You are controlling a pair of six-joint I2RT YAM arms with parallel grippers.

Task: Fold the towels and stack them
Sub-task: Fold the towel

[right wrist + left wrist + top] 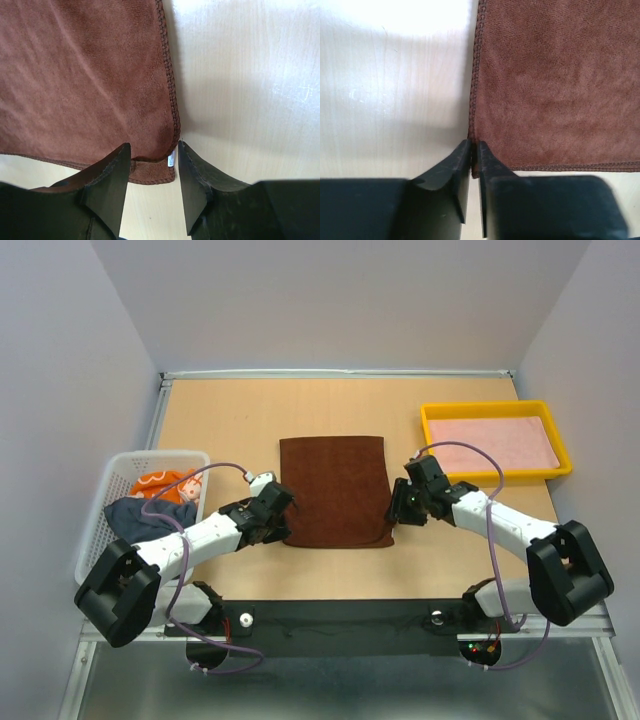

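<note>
Lying flat in the middle of the desk (230, 420), the reddish-brown towel (335, 490) is a soft, light cloth with a fuzzy pile and a stitched hem. I judge it will sag as soon as it is lifted, so it cannot be pushed like a stiff sheet and must be carried by its corners. The hem is the best place to take hold, because it is a little thicker and slips out less easily.

The left hand (475, 145) is at the near left corner. Its fingers are almost together with the hem caught between the tips, so it looks clamped on the towel. The right hand (153, 146) is at the near right corner with its fingers apart, one on each side of the corner, holding nothing.

The top view gives the whole layout. The orange towel (160, 483) and the navy towel (145, 515) lie in the white basket (160, 453) at the left, and a yellow tray (495, 407) is at the far right. It does not show the fingertips closely; only the wrist views do. The right wrist view also shows a small white label (170, 159) and a second layer of cloth under the corner, so the towel seems already doubled.
</note>
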